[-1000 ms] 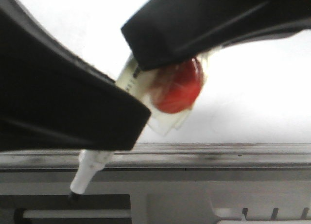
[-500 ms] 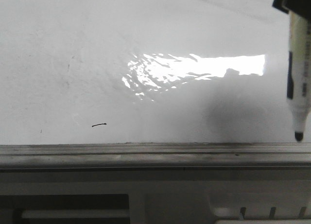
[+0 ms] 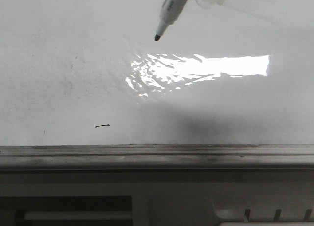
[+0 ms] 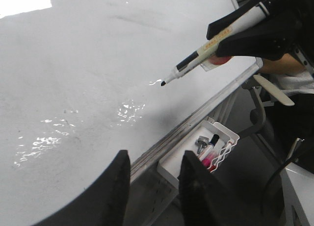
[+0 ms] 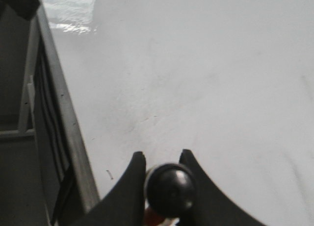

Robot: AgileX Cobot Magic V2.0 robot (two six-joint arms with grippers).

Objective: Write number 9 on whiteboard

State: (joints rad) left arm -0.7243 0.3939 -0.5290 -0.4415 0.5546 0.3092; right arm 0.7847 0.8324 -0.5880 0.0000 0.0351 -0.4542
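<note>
Grey metal rail (image 3: 157, 155) runs along the near edge of the whiteboard (image 3: 64, 49), and just past it sits a short black dash (image 3: 102, 125), the only ink I can pick out on the board from the front. No number 9 is drawn yet, so the figure is all to come.

Further in, past the bright glare (image 3: 206, 69), the marker (image 3: 170, 10) hangs tilted, its black tip (image 3: 157, 37) clear of the surface. The right gripper (image 5: 164, 187) is clamped around the marker's dark rounded end, both fingers pressed against it in the right wrist view. The left gripper (image 4: 152, 179) idles off to the side, fingers spread with nothing between them, looking down over the rail at a white tray (image 4: 198, 152) of spare markers hung below the board edge.

To do this stroke well, I'd say the tip needs to come down gently and land square, well away from that dash, with room below for a long stem. Light, steady pressure matters: press too hard on a tilted pen and the tip skids; too light and the loop breaks up.
</note>
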